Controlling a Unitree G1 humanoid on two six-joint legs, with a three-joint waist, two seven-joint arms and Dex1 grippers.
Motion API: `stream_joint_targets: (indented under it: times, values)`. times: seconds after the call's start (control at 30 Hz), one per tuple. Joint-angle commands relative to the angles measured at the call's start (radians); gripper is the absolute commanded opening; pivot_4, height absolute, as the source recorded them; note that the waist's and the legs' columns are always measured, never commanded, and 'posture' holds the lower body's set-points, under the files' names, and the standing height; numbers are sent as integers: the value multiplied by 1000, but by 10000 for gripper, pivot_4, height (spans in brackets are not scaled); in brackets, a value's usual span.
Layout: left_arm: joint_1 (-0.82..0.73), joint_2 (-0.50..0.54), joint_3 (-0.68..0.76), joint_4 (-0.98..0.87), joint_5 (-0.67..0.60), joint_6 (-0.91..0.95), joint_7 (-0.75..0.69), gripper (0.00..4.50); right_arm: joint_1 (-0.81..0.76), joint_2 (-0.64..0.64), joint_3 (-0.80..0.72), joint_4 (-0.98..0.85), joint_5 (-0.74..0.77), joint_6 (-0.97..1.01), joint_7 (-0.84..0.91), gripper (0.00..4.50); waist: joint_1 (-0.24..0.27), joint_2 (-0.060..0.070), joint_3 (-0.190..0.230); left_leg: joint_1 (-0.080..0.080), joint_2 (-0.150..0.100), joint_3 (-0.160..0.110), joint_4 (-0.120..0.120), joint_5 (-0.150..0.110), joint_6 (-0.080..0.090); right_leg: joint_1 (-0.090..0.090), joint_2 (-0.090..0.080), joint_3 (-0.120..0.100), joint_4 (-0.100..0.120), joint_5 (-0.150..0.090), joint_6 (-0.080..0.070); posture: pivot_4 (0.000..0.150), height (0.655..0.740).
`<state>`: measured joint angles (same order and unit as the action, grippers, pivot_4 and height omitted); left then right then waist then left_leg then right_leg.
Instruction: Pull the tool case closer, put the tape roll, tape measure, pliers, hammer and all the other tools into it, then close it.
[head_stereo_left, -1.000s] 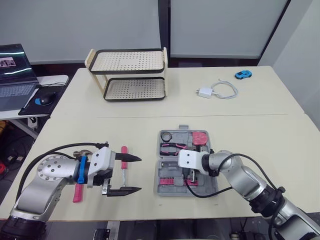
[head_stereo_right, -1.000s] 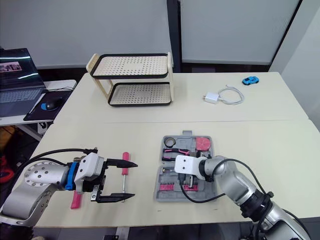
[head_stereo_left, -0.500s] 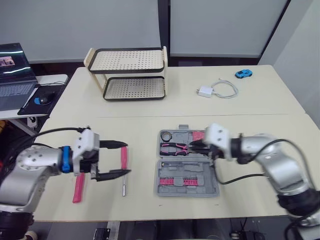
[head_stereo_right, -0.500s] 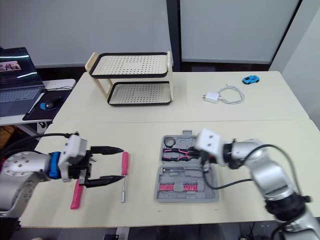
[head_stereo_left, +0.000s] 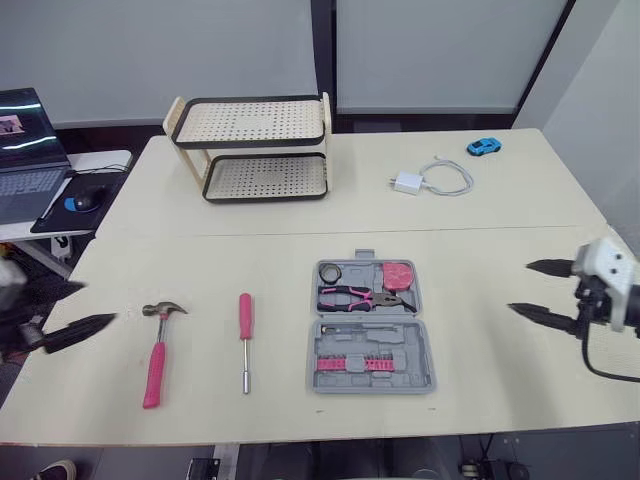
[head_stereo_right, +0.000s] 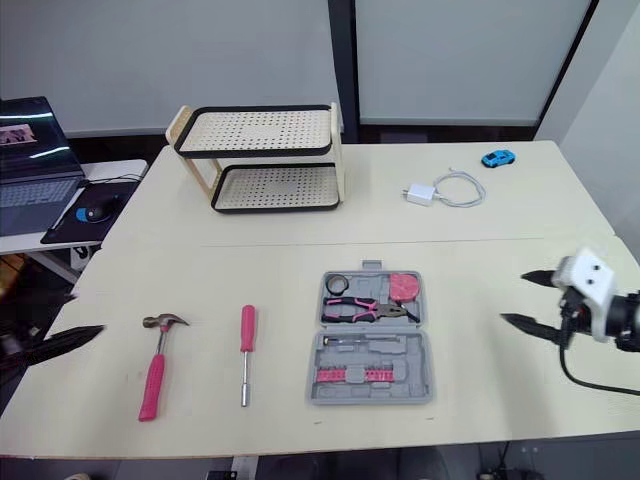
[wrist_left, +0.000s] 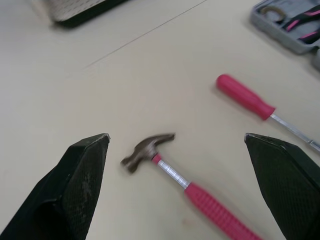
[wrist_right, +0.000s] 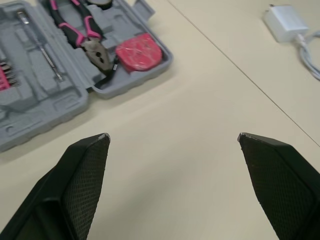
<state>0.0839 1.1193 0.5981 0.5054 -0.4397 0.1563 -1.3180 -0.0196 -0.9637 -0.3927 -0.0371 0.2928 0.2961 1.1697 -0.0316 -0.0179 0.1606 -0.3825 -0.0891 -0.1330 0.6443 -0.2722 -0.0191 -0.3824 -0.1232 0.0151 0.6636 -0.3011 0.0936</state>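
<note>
Right gripper (head_stereo_left: 520, 287): fingers apart, well right of tool case (head_stereo_left: 428, 372). Left gripper (wrist_left: 176, 136): fingers apart, well left of case. Hammer (head_stereo_left: 155, 355), screwdriver (head_stereo_left: 245, 320) lie left of case, screwdriver nearer. Case open; pliers (head_stereo_left: 350, 296), tape measure (head_stereo_left: 398, 274), tape roll (head_stereo_left: 332, 272) inside.

We hold our left gripper (wrist_left: 176, 136) at our far left, jaws spread wide. Our right gripper (head_stereo_left: 520, 287) sits far right, jaws likewise spread.
</note>
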Motion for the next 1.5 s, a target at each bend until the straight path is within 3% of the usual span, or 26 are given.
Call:
stream_joint_targets:
  times: [0.03,0.23,0.57,0.73,0.87,1.1,1.5]
  values:
    - [-32,49,34,249,48,-89,31,45000,28,3,-68,124,-27,-100,-53,44577,0,0,0,1,0,0,0,0,0,-1,0,0,0,0,0,1500,7400]
    - [-113,60,-27,418,92,-106,53,45000,53,18,-69,210,-26,-156,-100,44577,2,0,0,1,0,0,0,0,0,-2,0,0,2,0,0,1500,7400]
    - [-137,49,-49,422,128,-135,134,45000,42,22,-55,309,-84,-283,-236,44577,-2,0,0,1,0,0,0,0,0,-3,0,1,3,0,0,1500,7400]
    - [-128,34,-34,390,127,-95,243,45000,-27,38,8,198,21,-158,-160,44577,-7,0,0,1,1,2,1,0,0,-2,0,1,9,0,0,1500,7400]
    - [-73,26,3,343,81,-35,212,45000,-103,67,91,43,95,-74,-121,44577,-13,0,0,1,2,2,1,0,0,-4,0,1,12,0,0,1500,7400]
    - [91,-53,121,146,4,73,250,45000,-266,144,280,-217,183,52,-93,44577,-13,0,0,0,4,2,1,0,-1,-5,0,1,13,0,0,1500,7400]
    - [437,-363,291,-410,-110,279,430,45000,-457,274,479,-446,370,264,-78,44577,5,-6,-2,0,10,3,1,-2,-4,-6,1,0,8,0,-1,1500,7400]
